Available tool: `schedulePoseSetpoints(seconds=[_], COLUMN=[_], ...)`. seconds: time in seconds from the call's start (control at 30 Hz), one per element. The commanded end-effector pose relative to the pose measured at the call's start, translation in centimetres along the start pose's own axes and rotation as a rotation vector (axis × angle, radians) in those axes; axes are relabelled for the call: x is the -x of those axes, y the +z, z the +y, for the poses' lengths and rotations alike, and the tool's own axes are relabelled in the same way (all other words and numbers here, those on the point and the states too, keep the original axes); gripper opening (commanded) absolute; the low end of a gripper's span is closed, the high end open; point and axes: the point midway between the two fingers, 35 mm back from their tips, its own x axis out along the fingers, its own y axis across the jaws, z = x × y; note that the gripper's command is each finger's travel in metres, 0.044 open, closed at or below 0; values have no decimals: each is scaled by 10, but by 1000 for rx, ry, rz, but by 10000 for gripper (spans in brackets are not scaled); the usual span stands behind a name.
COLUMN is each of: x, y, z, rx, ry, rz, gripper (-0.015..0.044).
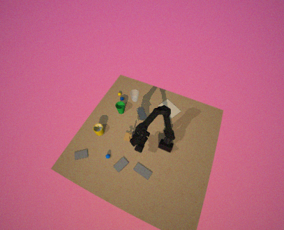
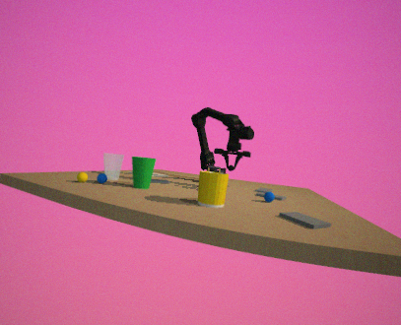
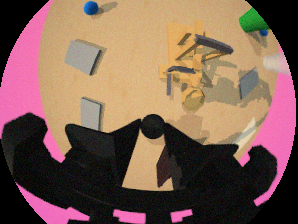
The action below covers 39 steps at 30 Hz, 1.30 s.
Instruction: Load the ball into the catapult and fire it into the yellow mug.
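My gripper point(image 3: 152, 123) point(image 2: 231, 167) is shut on a black ball point(image 3: 152, 126) and holds it above the table. The wooden catapult point(image 3: 181, 73) point(image 1: 127, 136) stands on the table ahead and to the right in the wrist view; dark bars cross it and a round cup shape lies at its near end. In the top view the arm partly covers it. The yellow mug point(image 1: 99, 130) point(image 2: 213, 189) stands upright at the left of the top view, out of the wrist view.
A green cup point(image 1: 120, 108) point(image 2: 143, 172) and a whitish cup point(image 1: 135, 95) point(image 2: 113, 166) stand beyond the catapult. A blue ball point(image 1: 107, 156) point(image 2: 269, 197) point(image 3: 91, 8), grey slabs point(image 1: 81, 154) point(image 2: 304, 220) point(image 3: 83, 56) and a pale square point(image 1: 174, 107) lie on the table.
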Motion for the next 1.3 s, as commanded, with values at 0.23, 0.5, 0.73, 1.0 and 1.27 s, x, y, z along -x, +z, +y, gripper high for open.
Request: schedulePoseSetpoints(seconds=[0.23, 0.5, 0.73, 1.0, 1.27], x=[33, 20, 7, -6, -19], y=[-4, 18, 33, 45, 45], z=[-4, -29, -54, -78, -77], rx=[-4, 65, 128, 188, 188], ry=[0, -32, -42, -36, -36], rz=[11, 128, 239, 345, 345], gripper=[0, 0, 0, 0, 0])
